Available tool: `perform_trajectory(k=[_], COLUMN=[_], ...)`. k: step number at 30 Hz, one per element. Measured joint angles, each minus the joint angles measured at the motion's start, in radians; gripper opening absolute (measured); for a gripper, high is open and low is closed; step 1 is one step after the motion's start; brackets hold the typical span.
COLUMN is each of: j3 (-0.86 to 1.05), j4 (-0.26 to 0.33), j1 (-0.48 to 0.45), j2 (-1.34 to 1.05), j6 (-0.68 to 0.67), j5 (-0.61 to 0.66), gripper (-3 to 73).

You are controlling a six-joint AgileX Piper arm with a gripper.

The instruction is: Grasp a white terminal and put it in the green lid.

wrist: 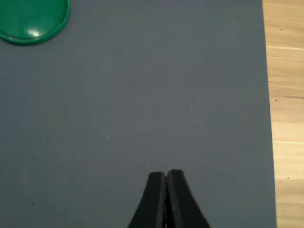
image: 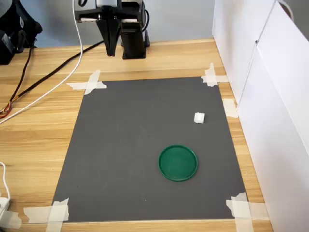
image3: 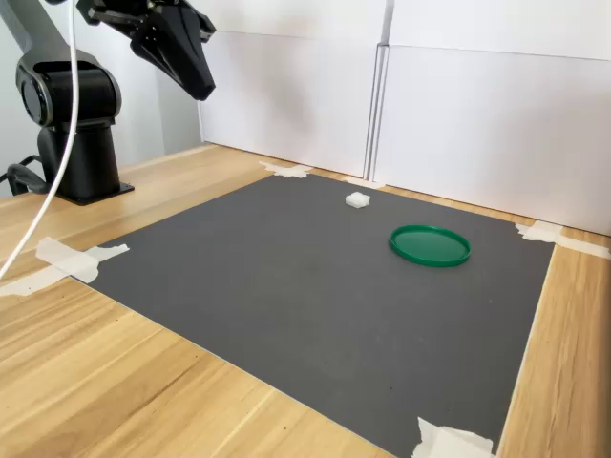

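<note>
A: Gripper state?
B: Gripper (wrist: 166, 176) has its two black fingers (wrist: 153, 199) pressed together, nothing between them. Wrist view shows it clearly. In the first exterior view it hangs high over the back edge of the grey mat (image: 125, 145), near the arm's black base (image: 133, 41).
A: White terminal?
B: White terminal (image: 199, 118) sits on the mat, toward the first exterior view's right, near the white wall panels (image: 275, 96). Well apart from the gripper. In the second exterior view it's at (image3: 357, 199), far side of the mat.
A: Green lid?
B: Green lid (image: 178, 162) lies flat on the mat, near the terminal but not touching, closer to the camera in the first exterior view. Nothing inside it. Wrist view catches only part of its rim (wrist: 33, 21) at the frame corner; terminal isn't in the wrist view.
A: Other stuff?
B: Beige tape strips (image: 88, 84) hold the mat corners to the wooden table (image: 38, 125). A white cable (image: 53, 92) and a dark cable (image: 48, 72) run across the table on the first exterior view's left.
</note>
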Motion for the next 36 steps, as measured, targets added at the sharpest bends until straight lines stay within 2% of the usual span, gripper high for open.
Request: perform_trajectory(k=[16, 21, 27, 36], j3=[-0.034, -0.141, -0.316, -0.559], j4=[0.000, 0.000, -0.028, -0.044], j1=[0.012, 0.124, 0.282, 0.427], j2=[0.023, 0.106, 0.277, 0.516], j6=[-0.035, -0.111, -0.151, -0.172], j5=[0.093, 0.158, 0.215, 0.258], gripper=[-2.1, -2.1, -2.1, -2.1])
